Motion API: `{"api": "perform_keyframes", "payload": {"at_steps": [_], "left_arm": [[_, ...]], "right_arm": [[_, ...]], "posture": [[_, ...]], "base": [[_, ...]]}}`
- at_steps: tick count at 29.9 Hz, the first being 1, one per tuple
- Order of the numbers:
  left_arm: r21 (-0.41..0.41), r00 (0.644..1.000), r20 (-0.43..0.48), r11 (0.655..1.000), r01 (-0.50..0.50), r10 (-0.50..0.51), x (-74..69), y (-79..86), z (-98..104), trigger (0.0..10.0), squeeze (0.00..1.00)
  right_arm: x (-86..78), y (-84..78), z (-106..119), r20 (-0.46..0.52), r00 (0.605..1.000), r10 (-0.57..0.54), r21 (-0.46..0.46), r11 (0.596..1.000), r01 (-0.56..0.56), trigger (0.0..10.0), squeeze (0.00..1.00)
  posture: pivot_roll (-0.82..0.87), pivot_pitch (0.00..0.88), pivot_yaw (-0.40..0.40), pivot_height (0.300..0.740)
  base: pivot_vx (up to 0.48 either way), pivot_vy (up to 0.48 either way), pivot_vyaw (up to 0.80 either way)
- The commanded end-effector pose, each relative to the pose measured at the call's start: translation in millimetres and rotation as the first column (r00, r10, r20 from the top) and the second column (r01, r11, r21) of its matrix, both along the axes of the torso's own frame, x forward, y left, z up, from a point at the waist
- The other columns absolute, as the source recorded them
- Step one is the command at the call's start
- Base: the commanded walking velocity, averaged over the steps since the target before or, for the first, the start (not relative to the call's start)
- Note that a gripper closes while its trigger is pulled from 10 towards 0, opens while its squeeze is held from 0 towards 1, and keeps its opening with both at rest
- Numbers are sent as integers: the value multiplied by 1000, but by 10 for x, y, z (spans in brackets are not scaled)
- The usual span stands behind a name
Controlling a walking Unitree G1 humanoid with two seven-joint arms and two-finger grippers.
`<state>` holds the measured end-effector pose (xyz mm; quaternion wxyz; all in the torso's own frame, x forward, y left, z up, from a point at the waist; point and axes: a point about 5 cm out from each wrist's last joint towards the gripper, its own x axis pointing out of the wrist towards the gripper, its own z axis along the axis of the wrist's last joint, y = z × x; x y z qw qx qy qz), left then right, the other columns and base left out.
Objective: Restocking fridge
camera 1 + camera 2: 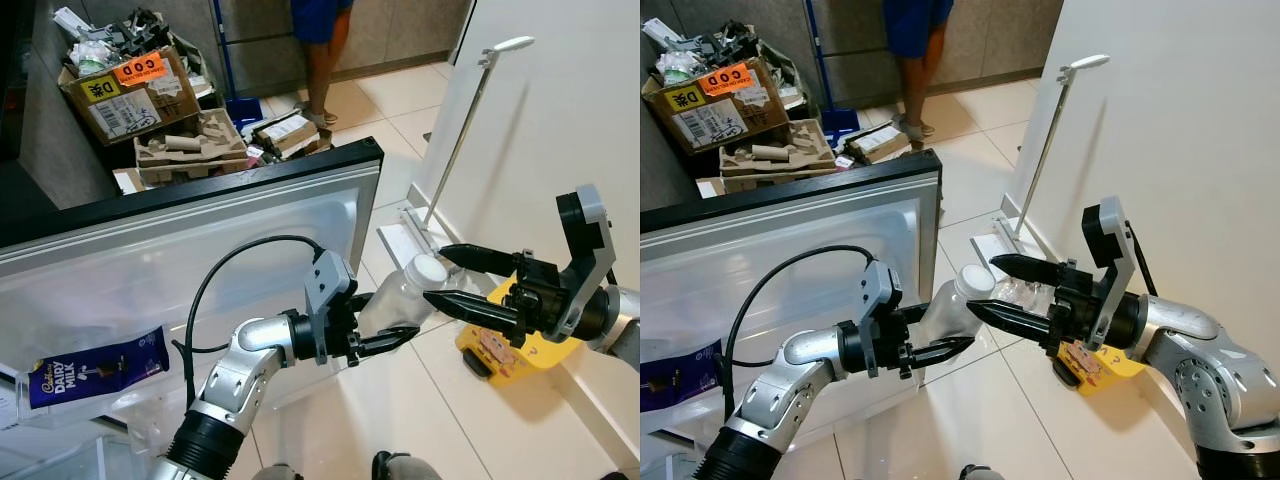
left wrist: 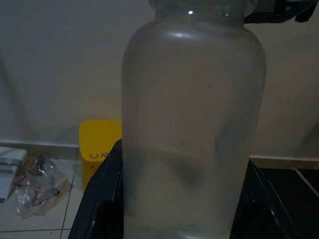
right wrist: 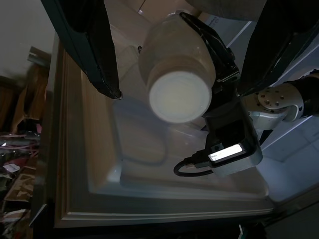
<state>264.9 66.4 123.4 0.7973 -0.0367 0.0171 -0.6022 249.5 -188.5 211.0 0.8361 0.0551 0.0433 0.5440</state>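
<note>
While the left hand [image 1: 385, 322] grips a jar [image 1: 405, 290], "Cadbury Dairy Milk" bar [image 1: 95, 368] shows.

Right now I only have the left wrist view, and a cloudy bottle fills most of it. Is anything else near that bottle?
Observer: Yes. The right gripper is open, a finger on each side of the bottle's white cap.
Operator: Is it touching the bottle?
Observer: I cannot tell; its fingertips sit beside the cap. The left gripper is shut on the bottle, which lies tilted, cap toward the right arm.
Operator: Where's the fridge?
Observer: The open fridge door stands to the robot's left, behind the left arm, with a chocolate bar in its shelf.
</note>
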Motion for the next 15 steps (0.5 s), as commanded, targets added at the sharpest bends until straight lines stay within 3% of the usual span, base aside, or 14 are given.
{"api": "perform_keyframes", "payload": {"at_steps": [1, 7, 8, 9, 10, 11, 15], "left_arm": [[-36, 999, 43, 999, 33, -31, -42, -28, 86, 10000, 0], [-38, 998, 41, 998, 45, -43, -55, -35, 87, 10000, 0], [-38, 998, 41, 998, 49, -48, -60, -37, 86, 10000, 0], [-37, 998, 40, 998, 53, -52, -65, -39, 85, 10000, 0], [-37, 998, 40, 998, 56, -54, -70, -41, 84, 10000, 0], [-37, 998, 40, 998, 58, -56, -75, -43, 82, 10000, 0], [-35, 997, 38, 997, 65, -64, -90, -51, 74, 10000, 0]], "right_arm": [[15, -7, -4, 7, 1000, -13, -1, 1000, 13, 10000, 0], [39, 0, 9, 19, 1000, -22, 11, 1000, 22, 10000, 0], [44, 3, 11, 21, 1000, -23, 15, 1000, 23, 7686, 0], [49, 5, 14, 23, 999, -25, 19, 1000, 24, 4000, 0], [53, 9, 16, 25, 999, -25, 22, 999, 24, 1647, 0], [56, 14, 17, 27, 999, -25, 23, 999, 24, 0, 0], [59, 27, 24, 34, 999, -20, 28, 999, 19, 0, 0]], "posture": [[-112, 121, -28, 740], [-112, 120, -29, 740], [-110, 121, -28, 740], [-109, 121, -29, 740], [-109, 121, -29, 740], [-109, 121, -27, 740], [-109, 121, -27, 740]], "base": [[0, 0, 0], [0, 0, 0], [0, 0, 0], [0, 0, 0], [0, 0, 0], [0, 0, 0], [0, 0, 0]]}}
